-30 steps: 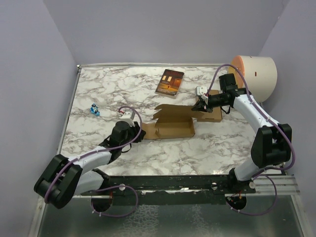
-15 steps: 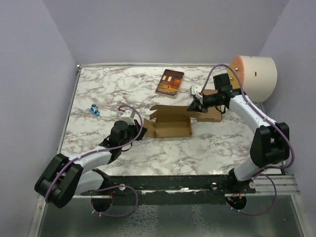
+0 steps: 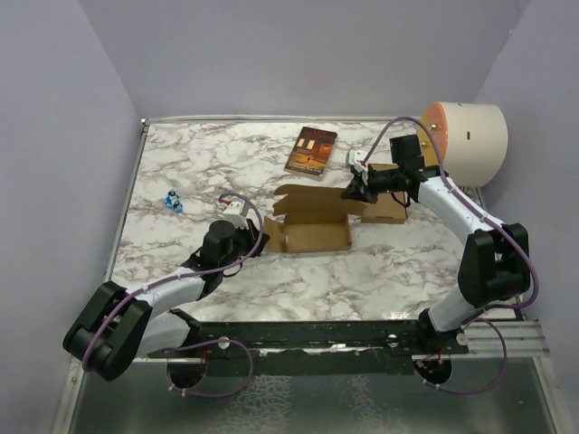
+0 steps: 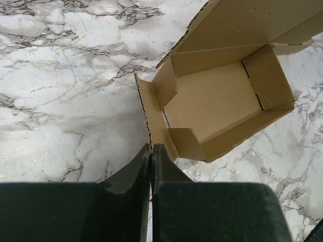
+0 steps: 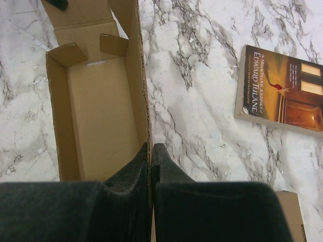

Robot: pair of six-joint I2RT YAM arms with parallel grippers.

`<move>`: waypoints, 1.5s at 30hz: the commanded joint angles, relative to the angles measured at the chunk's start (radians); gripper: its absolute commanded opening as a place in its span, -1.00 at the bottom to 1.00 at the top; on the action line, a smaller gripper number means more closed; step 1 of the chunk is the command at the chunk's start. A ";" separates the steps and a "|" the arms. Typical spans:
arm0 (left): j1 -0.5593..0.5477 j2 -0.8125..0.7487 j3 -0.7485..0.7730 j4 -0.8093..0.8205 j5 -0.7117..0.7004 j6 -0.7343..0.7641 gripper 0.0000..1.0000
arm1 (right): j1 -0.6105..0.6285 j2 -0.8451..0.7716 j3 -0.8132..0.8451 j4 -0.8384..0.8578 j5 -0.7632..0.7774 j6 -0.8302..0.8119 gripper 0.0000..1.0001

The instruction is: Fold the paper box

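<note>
Cardboard like this looks light and thin. The paper box (image 3: pixel 312 231), a brown corrugated die-cut piece, sits half-formed near the middle of the marble worktop (image 3: pixel 199 163). Its tray walls are up and its lid panel (image 3: pixel 312 201) is raised along the 12 o'clock side. I judge it stiff across each panel but ready to hinge at the scored creases. It looks easy to dent or tear along the perforated edges, and apt to slide on the smooth stone unless held at two places.

The left arm (image 3: pixel 172 289) reaches to the box's 9 o'clock end. In its wrist view the jaws are pressed together on the free edge of the end flap (image 4: pixel 156 126), with only the sheet's thickness between them. The right arm (image 3: pixel 461 208) comes in from 2 o'clock, and its jaws are likewise nipped tight on the top edge of the lid panel, near the 1 o'clock corner.

The best holds, I'd say, are free edges like these, taken edge-on a little way from a crease, so that the panel turns as one piece. Pinching the small corner tabs (image 5: pixel 112 44) would probably crumple them. Pulls should be gentle, since the box weighs too little to resist.

A book (image 3: pixel 311 151) lies at 12 o'clock of the box, and a brown carton (image 3: pixel 389 212) at 2 o'clock.
</note>
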 commanded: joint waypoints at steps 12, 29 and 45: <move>-0.027 -0.002 0.074 -0.024 -0.008 0.080 -1.00 | 0.044 -0.007 -0.007 0.073 0.093 0.127 -0.98; -0.040 0.058 0.201 -0.124 0.049 0.127 -0.95 | 0.055 0.000 -0.007 0.064 0.085 0.119 -0.98; -0.029 0.096 0.201 -0.093 0.113 0.064 0.03 | 0.056 0.006 -0.008 0.055 0.089 0.111 -0.98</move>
